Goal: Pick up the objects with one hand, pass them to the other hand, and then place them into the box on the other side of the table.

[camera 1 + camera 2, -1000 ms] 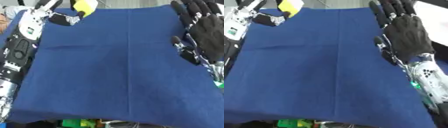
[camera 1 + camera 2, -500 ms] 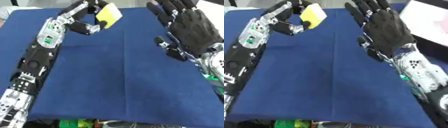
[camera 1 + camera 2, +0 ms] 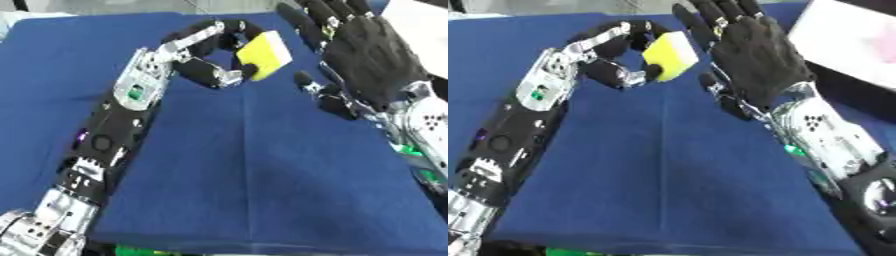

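Observation:
A yellow block (image 3: 265, 53) with a pale top face is held above the blue cloth, near the far middle of the table. My left hand (image 3: 213, 60) is shut on it, fingers curled over its top and thumb under it. My right hand (image 3: 750, 52) stands open just right of the block, fingers straight and spread, back of the hand toward the camera, a small gap from the block's right edge. A white box (image 3: 849, 42) with a pink mark shows at the far right of the right eye view.
The blue cloth (image 3: 262, 190) covers the whole table. Its front edge runs along the bottom of the view, with something green (image 3: 140, 250) below it. My left forearm (image 3: 114, 130) lies diagonally across the left half.
My left hand has carried the yellow block rightward and nearer, close to my right hand. The right hand has moved left toward it. The camera has also shifted.

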`<state>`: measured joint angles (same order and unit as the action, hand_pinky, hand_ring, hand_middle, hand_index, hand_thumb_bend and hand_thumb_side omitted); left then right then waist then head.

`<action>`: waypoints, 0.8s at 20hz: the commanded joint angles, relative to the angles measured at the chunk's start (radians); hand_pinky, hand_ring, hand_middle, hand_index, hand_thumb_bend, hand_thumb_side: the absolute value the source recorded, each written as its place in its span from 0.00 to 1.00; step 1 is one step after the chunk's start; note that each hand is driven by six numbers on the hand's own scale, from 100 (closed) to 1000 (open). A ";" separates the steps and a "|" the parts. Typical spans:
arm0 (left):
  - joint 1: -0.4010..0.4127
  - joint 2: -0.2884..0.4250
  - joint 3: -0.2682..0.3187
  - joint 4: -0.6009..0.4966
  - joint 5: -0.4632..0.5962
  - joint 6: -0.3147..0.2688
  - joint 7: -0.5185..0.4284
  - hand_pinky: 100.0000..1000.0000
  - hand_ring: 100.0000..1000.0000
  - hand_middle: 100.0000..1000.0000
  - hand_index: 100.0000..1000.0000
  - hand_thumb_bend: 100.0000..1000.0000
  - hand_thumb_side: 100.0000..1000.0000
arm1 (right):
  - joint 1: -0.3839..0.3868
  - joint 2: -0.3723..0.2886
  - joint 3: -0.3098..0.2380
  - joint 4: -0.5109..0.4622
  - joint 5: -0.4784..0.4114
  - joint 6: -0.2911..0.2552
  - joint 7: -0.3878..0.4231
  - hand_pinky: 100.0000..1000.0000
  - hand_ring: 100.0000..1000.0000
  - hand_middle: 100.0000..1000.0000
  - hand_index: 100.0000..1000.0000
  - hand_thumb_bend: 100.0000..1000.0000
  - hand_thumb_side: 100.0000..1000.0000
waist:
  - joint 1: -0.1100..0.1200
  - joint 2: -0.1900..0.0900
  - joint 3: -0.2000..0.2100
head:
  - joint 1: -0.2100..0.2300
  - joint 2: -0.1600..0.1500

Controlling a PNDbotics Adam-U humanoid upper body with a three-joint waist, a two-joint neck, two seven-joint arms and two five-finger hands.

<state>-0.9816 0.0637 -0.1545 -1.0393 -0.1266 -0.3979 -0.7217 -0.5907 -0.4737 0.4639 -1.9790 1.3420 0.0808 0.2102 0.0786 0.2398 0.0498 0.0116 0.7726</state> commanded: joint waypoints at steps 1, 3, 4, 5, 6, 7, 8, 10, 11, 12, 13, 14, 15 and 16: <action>-0.013 -0.012 -0.015 -0.017 -0.015 -0.198 -0.185 0.54 0.29 0.24 0.40 0.00 0.20 | -0.014 0.003 0.000 -0.021 -0.041 0.016 0.003 0.96 0.95 0.99 1.00 0.29 0.00 | -0.006 -0.013 0.002 | -0.003 -0.003; -0.014 -0.022 -0.023 -0.018 -0.018 -0.204 -0.185 0.54 0.29 0.24 0.40 0.00 0.20 | -0.010 0.003 0.004 -0.021 -0.091 0.034 0.007 0.93 0.96 0.98 1.00 0.27 0.00 | -0.008 -0.013 0.003 | -0.004 -0.003; -0.015 -0.025 -0.026 -0.020 -0.017 -0.206 -0.185 0.54 0.29 0.24 0.40 0.00 0.20 | -0.009 0.003 0.005 -0.021 -0.115 0.043 0.009 0.92 0.97 0.98 1.00 0.22 0.00 | -0.009 -0.012 0.003 | -0.004 -0.003; -0.015 -0.028 -0.028 -0.021 -0.016 -0.207 -0.185 0.54 0.29 0.24 0.40 0.00 0.20 | -0.007 0.003 0.005 -0.021 -0.138 0.052 0.012 0.92 0.97 0.98 1.00 0.19 0.00 | -0.009 -0.012 0.004 | -0.004 -0.003; -0.016 -0.030 -0.029 -0.023 -0.014 -0.207 -0.185 0.54 0.29 0.24 0.40 0.00 0.20 | -0.006 0.003 0.006 -0.021 -0.156 0.059 0.014 0.91 0.97 0.98 1.00 0.17 0.00 | -0.010 -0.012 0.004 | -0.004 -0.003; -0.016 -0.032 -0.030 -0.026 -0.011 -0.206 -0.185 0.54 0.29 0.24 0.40 0.00 0.20 | -0.006 0.002 0.006 -0.021 -0.172 0.065 0.015 0.91 0.97 0.98 1.00 0.16 0.00 | -0.010 -0.012 0.005 | -0.004 -0.003; -0.017 -0.034 -0.032 -0.028 -0.008 -0.205 -0.185 0.54 0.29 0.24 0.40 0.00 0.21 | -0.005 0.002 0.007 -0.021 -0.186 0.070 0.017 0.90 0.98 0.97 1.00 0.13 0.00 | -0.011 -0.011 0.006 | -0.005 -0.003; -0.017 -0.037 -0.039 -0.034 -0.001 -0.203 -0.185 0.54 0.29 0.24 0.40 0.00 0.21 | -0.004 0.002 0.008 -0.021 -0.210 0.080 0.020 0.90 0.98 0.97 1.00 0.07 0.00 | -0.012 -0.011 0.007 | -0.005 -0.003; -0.018 -0.039 -0.043 -0.038 0.003 -0.202 -0.185 0.54 0.29 0.24 0.40 0.00 0.21 | -0.003 0.001 0.008 -0.021 -0.221 0.086 0.022 0.89 0.98 0.97 1.00 0.06 0.00 | -0.013 -0.010 0.007 | -0.004 -0.003; -0.018 -0.041 -0.048 -0.042 0.007 -0.201 -0.185 0.54 0.29 0.24 0.40 0.00 0.21 | -0.003 0.002 0.008 -0.021 -0.230 0.090 0.023 0.89 0.98 0.97 1.00 0.05 0.00 | -0.014 -0.010 0.007 | -0.004 -0.003; -0.018 -0.042 -0.053 -0.047 0.012 -0.200 -0.185 0.54 0.29 0.24 0.40 0.00 0.21 | -0.002 0.002 0.008 -0.021 -0.239 0.095 0.024 0.88 0.98 0.96 1.00 0.03 0.00 | -0.014 -0.009 0.008 | -0.003 -0.003; -0.020 -0.042 -0.059 -0.052 0.016 -0.200 -0.185 0.55 0.29 0.24 0.40 0.00 0.21 | -0.002 0.001 0.008 -0.021 -0.247 0.099 0.026 0.88 0.98 0.95 1.00 0.00 0.00 | -0.015 -0.009 0.008 | -0.003 -0.003; -0.021 -0.043 -0.064 -0.057 0.019 -0.202 -0.185 0.55 0.29 0.24 0.40 0.00 0.21 | -0.002 0.001 0.009 -0.021 -0.254 0.102 0.030 0.88 0.98 0.95 1.00 0.00 0.00 | -0.015 -0.009 0.009 | -0.002 -0.003; -0.023 -0.044 -0.070 -0.061 0.019 -0.206 -0.185 0.55 0.29 0.25 0.40 0.00 0.20 | -0.003 0.000 0.010 -0.021 -0.261 0.105 0.037 0.89 0.98 0.94 1.00 0.00 0.00 | -0.016 -0.009 0.009 | -0.002 -0.003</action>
<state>-0.9805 0.0450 -0.1923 -1.0695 -0.1123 -0.4070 -0.7127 -0.5722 -0.4737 0.4696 -1.9785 1.0993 0.1820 0.2471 0.0678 0.2460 0.0569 0.0076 0.7726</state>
